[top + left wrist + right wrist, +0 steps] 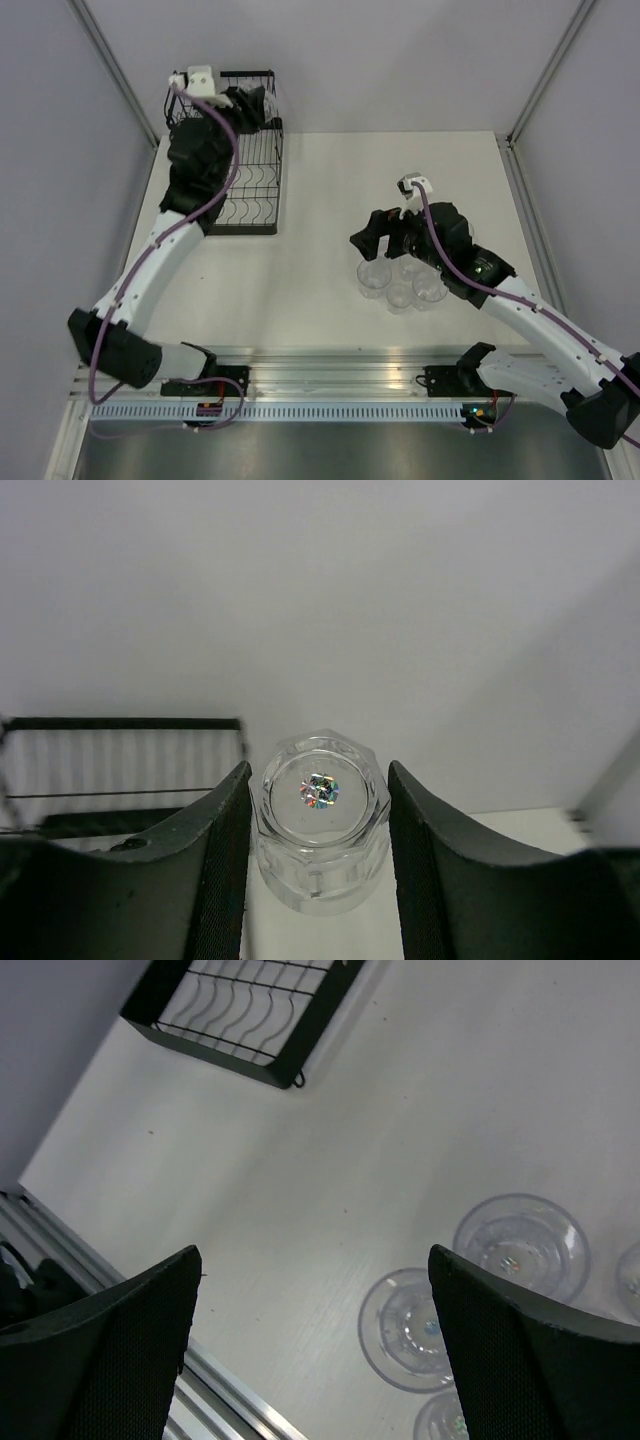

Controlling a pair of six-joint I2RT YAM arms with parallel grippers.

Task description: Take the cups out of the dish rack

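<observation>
In the top view, the rack (245, 170) is seen at the far left of the table (330, 190), with the left gripper (255, 108) set over its far end. What the gripper holds cannot be made out there. A cluster of upright cups (400, 294) is stood on the right part of the table, and the right gripper (375, 240) is placed by their far-left side.

In the left wrist view, the hold is made plain. One cup (320, 825) is clamped between the two fingers (215, 870), with its eight-sided end turned toward the camera. The rack is seen behind it to the left.

In the right wrist view, the right jaws are shown spread wide, above the table, with nothing between them. Cups are seen standing on the table below, apart from the fingers. A corner of the rack is seen well away at the far left.
</observation>
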